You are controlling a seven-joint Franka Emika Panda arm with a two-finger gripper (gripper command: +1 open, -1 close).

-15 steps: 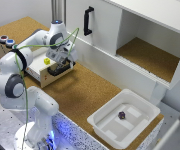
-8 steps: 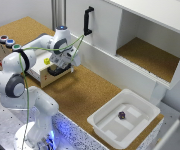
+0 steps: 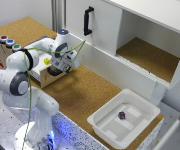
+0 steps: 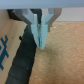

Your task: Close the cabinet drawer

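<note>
Cork-like matt tabletop (image 3: 85,95) is looking grainy; the cabinet drawer (image 3: 47,76) is showing a cork-like floor, white tub (image 3: 124,122) gleaming smooth plastic.

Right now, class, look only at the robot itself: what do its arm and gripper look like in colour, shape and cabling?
The arm is white, built of rounded, bulky segments with dark bands at the joints. A thin green cable loops along it. Blue light glows at its base. The gripper, seen in the wrist view, has pale, narrow fingers tapering to a point beneath a darker mount. No markings are legible.
</note>
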